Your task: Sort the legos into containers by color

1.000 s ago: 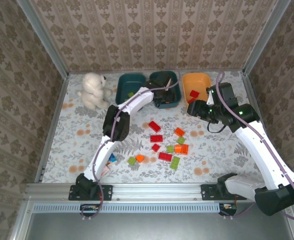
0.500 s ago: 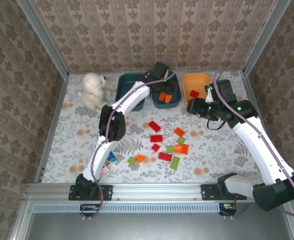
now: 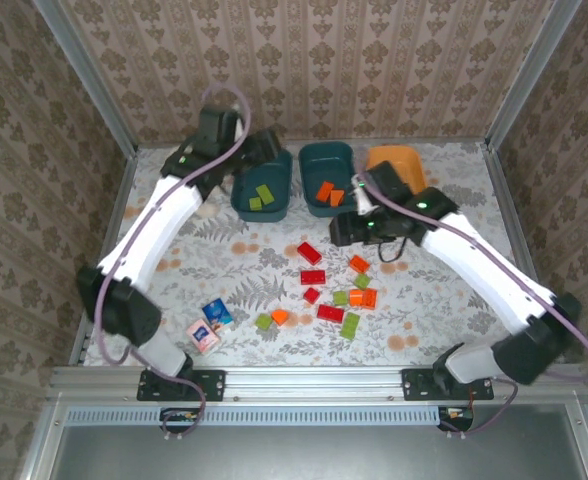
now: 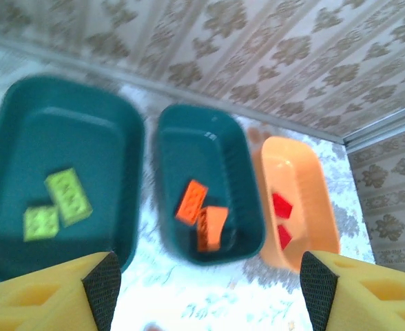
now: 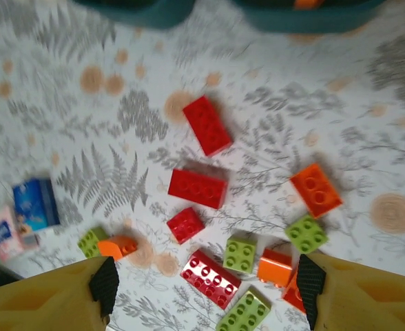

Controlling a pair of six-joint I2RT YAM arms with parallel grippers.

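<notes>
Both arms swung leftward; left hand [image 4: 209, 289] and right hand [image 5: 207, 289] hang released. Upper-frame dark teal plastic tub [image 4: 51, 131] holds green bricks [image 4: 68, 195], its teal twin [image 4: 189, 145] orange bricks [image 4: 191, 201], the orange tub [image 4: 292, 148] red bricks [image 4: 281, 205]; floral counter [image 5: 368, 124] below.

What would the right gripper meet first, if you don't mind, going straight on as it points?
Probably the long red lego lying between the right gripper's open fingers, though depth is unclear.

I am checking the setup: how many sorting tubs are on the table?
3, in a row by the back wall: left teal tub, middle teal tub, orange tub at the right. None seems hidden.
</notes>
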